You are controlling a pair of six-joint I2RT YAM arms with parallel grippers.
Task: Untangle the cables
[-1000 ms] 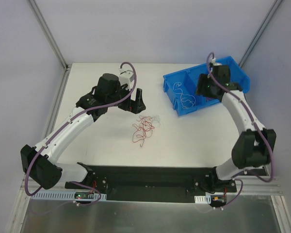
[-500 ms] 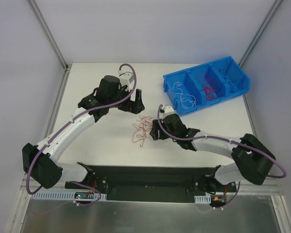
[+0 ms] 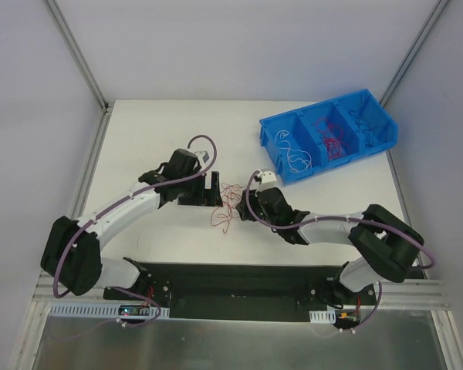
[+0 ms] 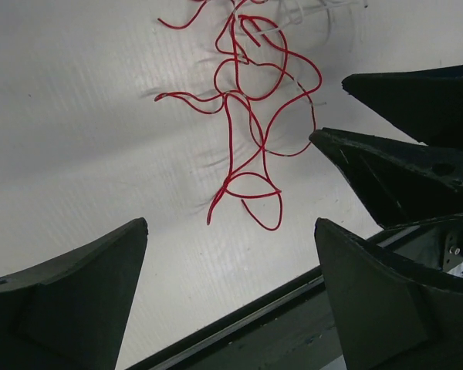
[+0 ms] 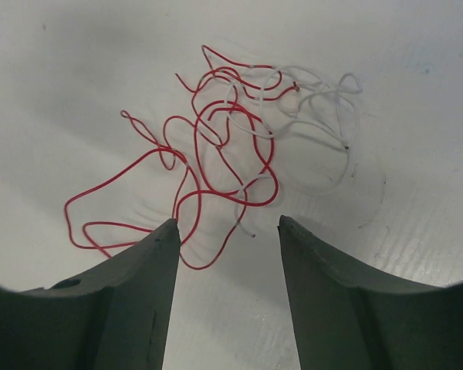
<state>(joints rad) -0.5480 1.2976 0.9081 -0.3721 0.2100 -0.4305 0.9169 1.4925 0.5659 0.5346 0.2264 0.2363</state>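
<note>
The cables [image 3: 228, 203] lie as a loose tangle of thin red wires with a few white ones, on the white table between the two grippers. My left gripper [image 3: 216, 191] is open just left of the tangle. In the left wrist view, the left gripper [image 4: 230, 223] is empty and the red wires [image 4: 251, 100] lie beyond its tips. My right gripper [image 3: 245, 206] is open just right of the tangle. In the right wrist view, the right gripper [image 5: 227, 220] is empty, with red loops [image 5: 216, 146] and white loops [image 5: 320, 116] just ahead of its tips.
A blue three-compartment bin [image 3: 336, 163] stands at the back right, holding white wires [image 3: 297, 158], red wires [image 3: 329, 142] and dark wires [image 3: 363, 117]. The black base rail [image 3: 231, 281] runs along the near edge. The right gripper's fingers [image 4: 393, 169] show in the left wrist view.
My right arm has swung from over the blue bin down to the right side of the tangle. My left gripper has moved nearer and lower, to the tangle's left side.
</note>
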